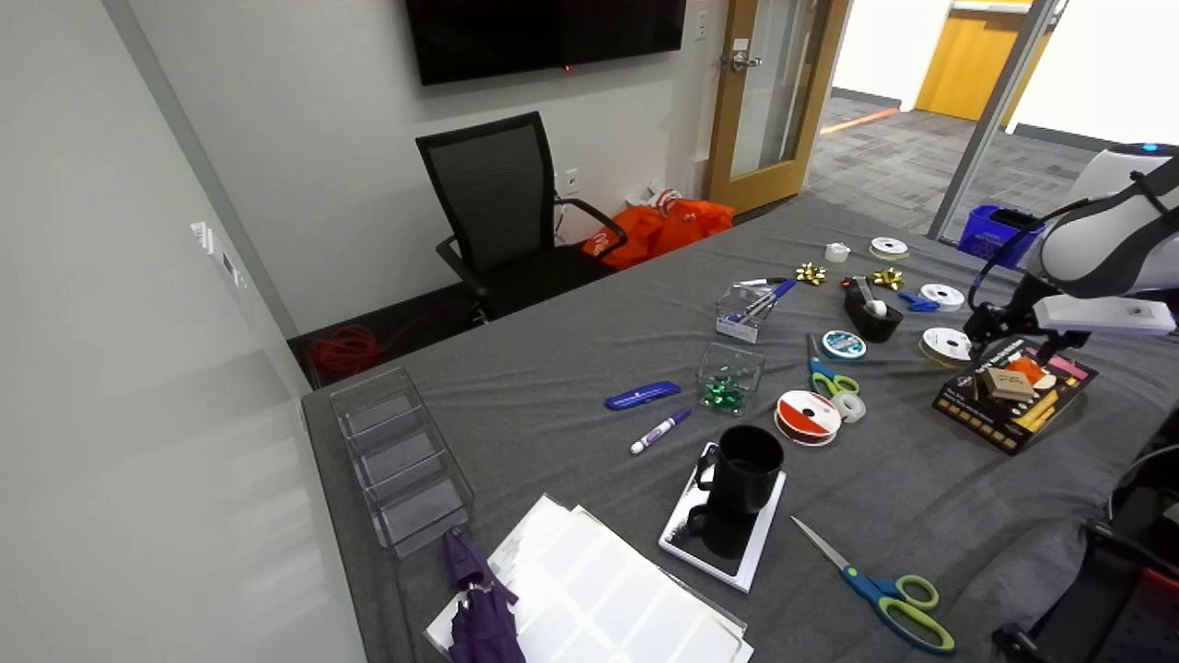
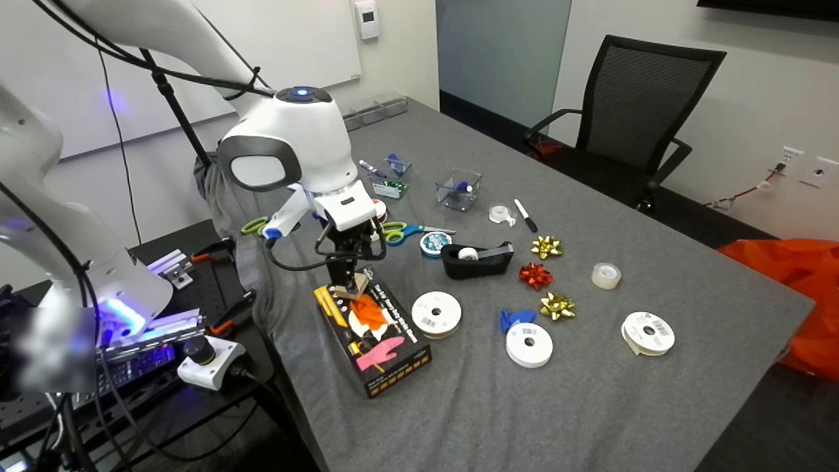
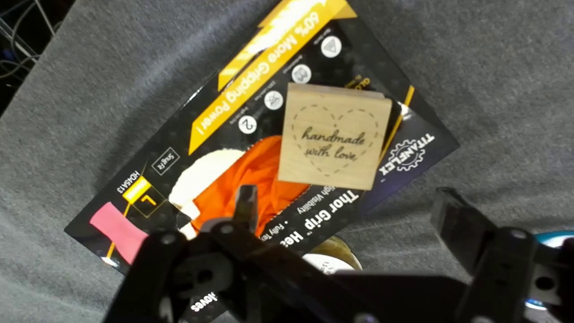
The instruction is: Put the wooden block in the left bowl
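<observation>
Smooth, matt finish on the wooden block (image 3: pixel 334 134); glossy card, that glove box (image 2: pixel 375 328); matt cloth across the tabletop (image 2: pixel 557 413); and there, shiny metallic bows (image 2: pixel 546 247)!

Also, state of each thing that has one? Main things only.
Hand: open, nothing gripped.
Glove box: face up; sealed or not, can't tell.
Wooden block: flat on that box, lettering up.
Black mug: upright.
Scissors by the mug: closed.
Purple marker: looks capped.
Wall screen: dark.

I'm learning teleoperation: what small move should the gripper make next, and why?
Probably ease the gripper down toward the wooden block: its jaws stand open, and in the wrist view the block lies on the glove box beyond them, not yet between.
</observation>
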